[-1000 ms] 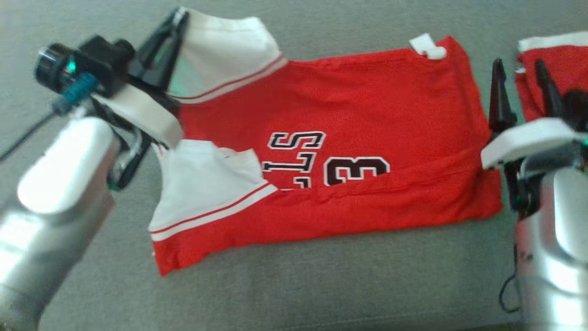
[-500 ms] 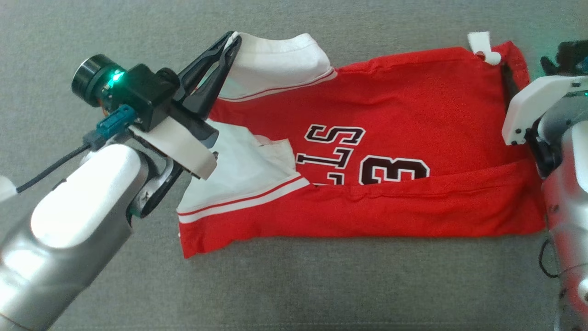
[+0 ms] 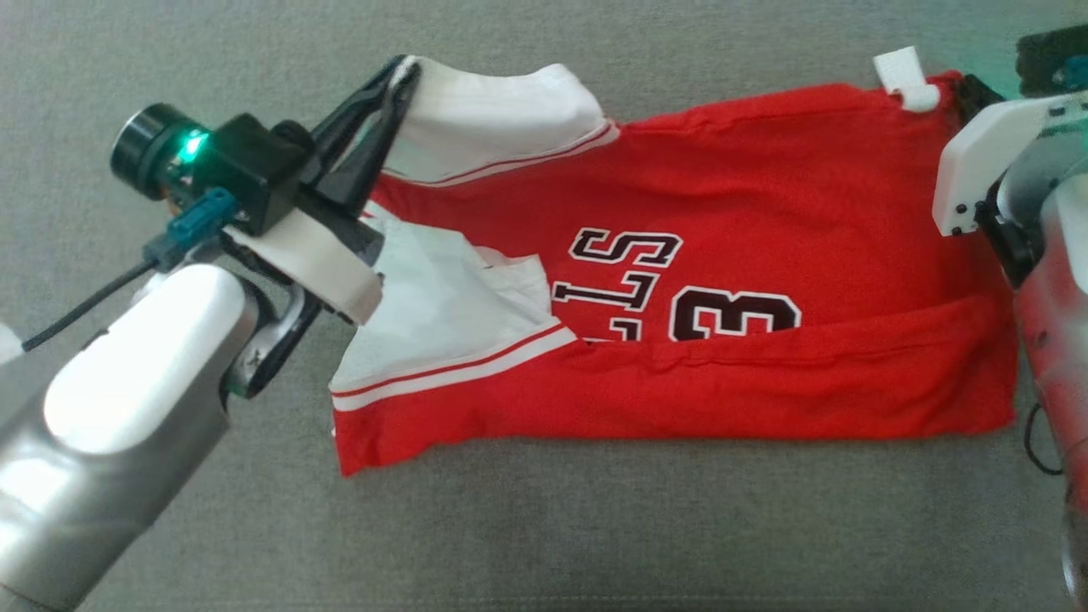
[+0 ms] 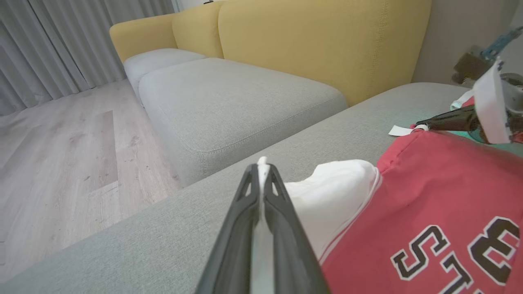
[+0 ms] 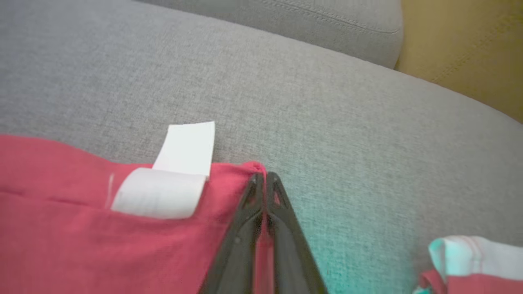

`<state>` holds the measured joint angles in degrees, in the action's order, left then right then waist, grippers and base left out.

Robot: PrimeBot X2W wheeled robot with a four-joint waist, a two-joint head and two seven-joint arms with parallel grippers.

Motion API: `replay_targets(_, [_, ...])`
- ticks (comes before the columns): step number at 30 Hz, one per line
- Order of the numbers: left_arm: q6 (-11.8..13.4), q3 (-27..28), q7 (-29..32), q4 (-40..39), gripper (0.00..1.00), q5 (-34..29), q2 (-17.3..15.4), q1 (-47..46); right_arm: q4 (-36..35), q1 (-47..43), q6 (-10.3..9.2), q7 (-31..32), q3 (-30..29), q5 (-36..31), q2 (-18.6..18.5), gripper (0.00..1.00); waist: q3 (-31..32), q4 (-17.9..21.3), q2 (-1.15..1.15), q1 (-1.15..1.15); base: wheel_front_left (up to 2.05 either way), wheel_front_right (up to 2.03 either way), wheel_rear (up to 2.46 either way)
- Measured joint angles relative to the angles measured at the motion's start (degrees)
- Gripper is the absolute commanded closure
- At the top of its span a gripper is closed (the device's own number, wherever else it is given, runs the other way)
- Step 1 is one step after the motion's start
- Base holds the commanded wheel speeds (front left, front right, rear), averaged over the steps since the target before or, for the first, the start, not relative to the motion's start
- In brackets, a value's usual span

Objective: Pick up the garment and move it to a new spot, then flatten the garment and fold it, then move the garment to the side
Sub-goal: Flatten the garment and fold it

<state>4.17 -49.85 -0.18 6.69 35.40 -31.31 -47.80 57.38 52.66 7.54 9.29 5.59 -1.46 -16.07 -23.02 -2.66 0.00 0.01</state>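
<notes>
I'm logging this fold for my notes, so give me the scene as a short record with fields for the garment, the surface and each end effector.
garment: red jersey, lower edge folded up over part of the lettering
surface: grey sofa cushion
left end effector: shut on the edge of the far white sleeve
right end effector: shut on the jersey's red corner, beside the white tag

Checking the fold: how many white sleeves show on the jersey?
2. The far sleeve, top left of the jersey, is pinched by the left gripper; the near sleeve lies flat, nearer the robot.
</notes>
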Motion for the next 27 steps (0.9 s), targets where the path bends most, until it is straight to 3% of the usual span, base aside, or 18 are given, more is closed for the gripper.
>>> replay_targets(8, [0.55, 2.11, -1.91, 6.03, 1.0, 1.21, -0.62, -0.35, 0.8, 2.99, 0.0, -6.86, 1.04, 7.42, 0.4, 1.0, 1.73, 2.51, 0.0, -0.01, 0.0, 0.0, 0.0])
replay_targets(14, [-0.92, 3.59, -4.24, 15.17, 1.0, 1.23, -0.31, -5.82, 0.19, 6.23, 0.0, -10.51, 1.54, 13.5, 0.96, 1.0, 2.32, 4.45, 0.0, -0.01, 0.0, 0.0, 0.0])
replay_targets(27, [-3.72, 3.89, -13.62, 33.63, 1.0, -4.46, 6.9, -19.72, 0.35, 10.3, 0.0, -16.64, 2.25, 20.64, 2.78, 1.0, 0.63, 5.34, 0.0, -0.01, 0.0, 0.0, 0.0])
